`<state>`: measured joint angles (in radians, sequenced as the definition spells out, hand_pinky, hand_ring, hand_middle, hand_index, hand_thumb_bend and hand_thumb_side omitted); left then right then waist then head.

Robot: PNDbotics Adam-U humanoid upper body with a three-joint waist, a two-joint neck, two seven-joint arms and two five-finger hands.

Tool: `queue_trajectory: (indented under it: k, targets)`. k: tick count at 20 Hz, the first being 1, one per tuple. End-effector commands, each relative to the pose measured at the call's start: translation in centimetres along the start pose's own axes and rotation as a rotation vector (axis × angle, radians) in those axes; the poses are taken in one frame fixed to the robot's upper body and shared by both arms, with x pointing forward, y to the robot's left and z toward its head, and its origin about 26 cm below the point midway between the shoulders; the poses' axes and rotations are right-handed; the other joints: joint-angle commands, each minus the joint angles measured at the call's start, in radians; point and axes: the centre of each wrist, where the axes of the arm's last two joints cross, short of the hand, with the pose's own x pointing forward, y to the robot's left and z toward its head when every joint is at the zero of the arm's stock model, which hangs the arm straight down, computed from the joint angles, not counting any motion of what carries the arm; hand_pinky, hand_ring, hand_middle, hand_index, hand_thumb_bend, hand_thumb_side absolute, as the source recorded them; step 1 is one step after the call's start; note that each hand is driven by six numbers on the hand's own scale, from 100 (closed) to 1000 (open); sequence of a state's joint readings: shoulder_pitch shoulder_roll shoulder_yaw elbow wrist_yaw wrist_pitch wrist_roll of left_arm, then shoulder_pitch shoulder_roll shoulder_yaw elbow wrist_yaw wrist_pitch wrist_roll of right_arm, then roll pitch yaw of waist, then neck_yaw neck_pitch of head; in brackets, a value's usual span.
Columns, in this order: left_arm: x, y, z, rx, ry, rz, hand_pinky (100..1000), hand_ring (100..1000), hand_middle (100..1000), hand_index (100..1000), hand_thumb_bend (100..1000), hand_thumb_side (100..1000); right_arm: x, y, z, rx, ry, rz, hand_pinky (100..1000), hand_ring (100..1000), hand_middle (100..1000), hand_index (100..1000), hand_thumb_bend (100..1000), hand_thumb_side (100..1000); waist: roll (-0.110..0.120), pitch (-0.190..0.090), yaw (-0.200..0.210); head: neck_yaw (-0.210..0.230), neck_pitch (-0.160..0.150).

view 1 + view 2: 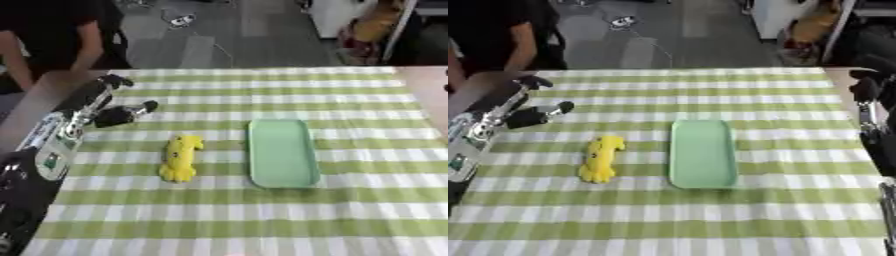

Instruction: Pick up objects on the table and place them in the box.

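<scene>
Lying on the green-and-white checked surface (367,210): a yellow plush toy (180,157), stretched lengthwise just left of a pale green rectangular tray (282,152) and apart from it, nothing inside the tray. Reaching in from the left above the cloth, well up and left of the toy: the left hand (127,113), dark fingers loosely extended toward the right and holding nothing. Showing only at the right edge of the right eye view: the right hand (866,90), finger posture impossible to tell.
</scene>
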<state>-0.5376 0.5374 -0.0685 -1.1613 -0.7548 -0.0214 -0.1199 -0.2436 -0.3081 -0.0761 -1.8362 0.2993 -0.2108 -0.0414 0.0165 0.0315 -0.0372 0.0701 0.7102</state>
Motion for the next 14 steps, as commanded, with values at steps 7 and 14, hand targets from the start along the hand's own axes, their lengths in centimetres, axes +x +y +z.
queue_trajectory:
  k: [7, 14]
  targets:
    - [1.0, 0.8, -0.8, -0.003, -0.046, -0.043, 789, 827, 798, 851, 653, 842, 0.4, -0.5, -0.4, 0.010, -0.023, 0.013, 690, 764, 778, 865, 217, 824, -0.002, -0.007, 0.001, 0.012, 0.004]
    - [1.8, 0.7, -1.3, -0.051, -0.088, -0.078, 791, 818, 780, 817, 712, 776, 0.4, -0.4, -0.4, 0.013, -0.024, 0.009, 691, 764, 778, 865, 216, 824, -0.001, -0.005, 0.000, 0.014, 0.005]
